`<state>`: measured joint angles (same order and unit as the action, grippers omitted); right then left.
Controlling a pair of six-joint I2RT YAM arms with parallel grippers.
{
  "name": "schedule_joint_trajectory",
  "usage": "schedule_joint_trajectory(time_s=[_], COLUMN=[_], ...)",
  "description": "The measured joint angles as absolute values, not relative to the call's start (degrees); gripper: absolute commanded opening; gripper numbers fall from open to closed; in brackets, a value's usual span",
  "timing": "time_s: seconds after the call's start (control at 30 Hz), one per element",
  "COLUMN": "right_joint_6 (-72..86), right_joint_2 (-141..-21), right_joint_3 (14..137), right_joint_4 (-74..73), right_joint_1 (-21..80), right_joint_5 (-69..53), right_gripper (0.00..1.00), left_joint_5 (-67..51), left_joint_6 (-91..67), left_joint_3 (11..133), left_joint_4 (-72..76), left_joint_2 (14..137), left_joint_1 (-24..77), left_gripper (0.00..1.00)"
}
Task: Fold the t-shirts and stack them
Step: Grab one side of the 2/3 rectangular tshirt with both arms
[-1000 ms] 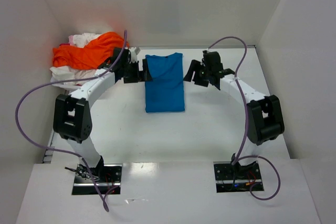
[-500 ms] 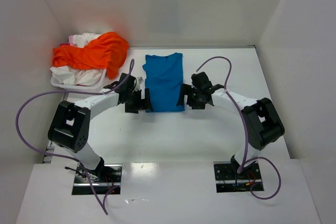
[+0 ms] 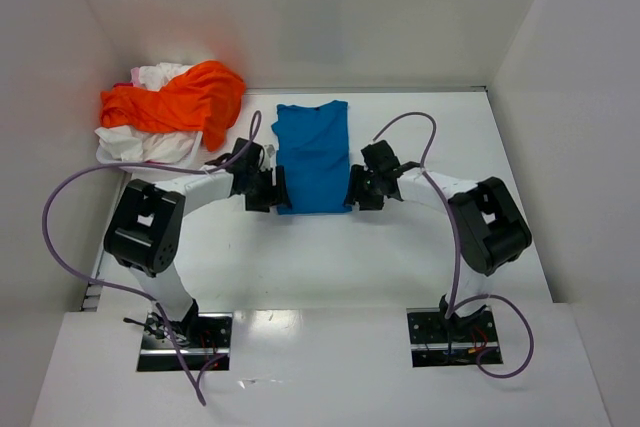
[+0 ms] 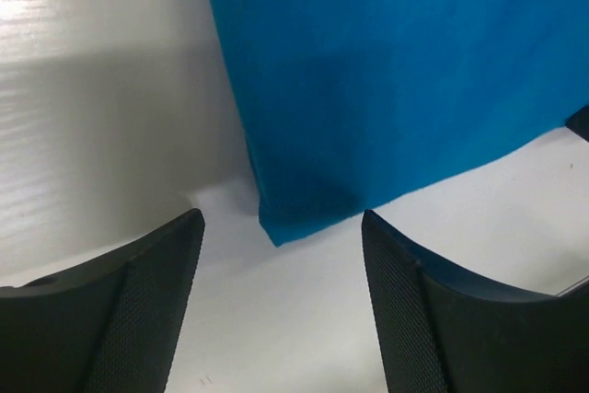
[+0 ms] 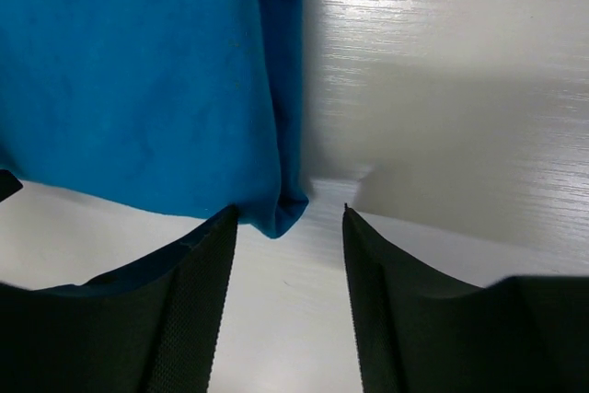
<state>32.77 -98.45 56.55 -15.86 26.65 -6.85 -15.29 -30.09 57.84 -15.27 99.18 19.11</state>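
Blue t-shirt (image 3: 313, 157), folded into a long narrow rectangle, lies flat on the white table (image 3: 400, 247) midway between the two arms, with its collar toward the far wall and its hem toward the arm bases. Left gripper (image 3: 270, 190) sits low at the near left corner of the cloth. In the left wrist view its jaws stand apart, and the hem corner lies on the table in the gap between them without being pinched. Right gripper (image 3: 358, 190) sits low at the near right corner, mirroring the left. In the right wrist view its jaws are likewise parted, and the folded corner reaches into the gap, close against the jaw on the shirt's side. Whether that jaw touches the cloth cannot be told. Neither gripper holds anything. Orange t-shirt (image 3: 180, 97) lies crumpled in the far left corner of the table, draped over white t-shirts (image 3: 140, 147) bunched beneath and beside it, well apart from the blue one. Purple cables (image 3: 60, 217) loop from each arm toward its base.
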Motion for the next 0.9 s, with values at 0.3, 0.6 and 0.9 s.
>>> schedule_joint_trajectory(time_s=[0.3, 0.6, 0.9], right_joint_6=[33.54, 34.04, 34.70], right_joint_2=[-100.77, -102.59, -101.73], right_joint_3=[56.64, 57.54, 56.90], right_joint_4=[-13.87, -12.91, -12.86], right_joint_1=[26.76, 26.87, 26.87], right_joint_5=[-7.44, -8.38, -8.05], right_gripper=[0.31, 0.00, 0.00], left_joint_5=[-16.32, -17.39, -18.17], left_joint_6=[-30.02, -29.56, -28.60], left_joint_3=[59.83, 61.98, 62.63], left_joint_4=[-14.68, -15.00, -15.46], left_joint_2=[102.00, 104.99, 105.65], left_joint_1=[19.11, 19.11, 19.18], left_gripper=[0.60, 0.15, 0.00])
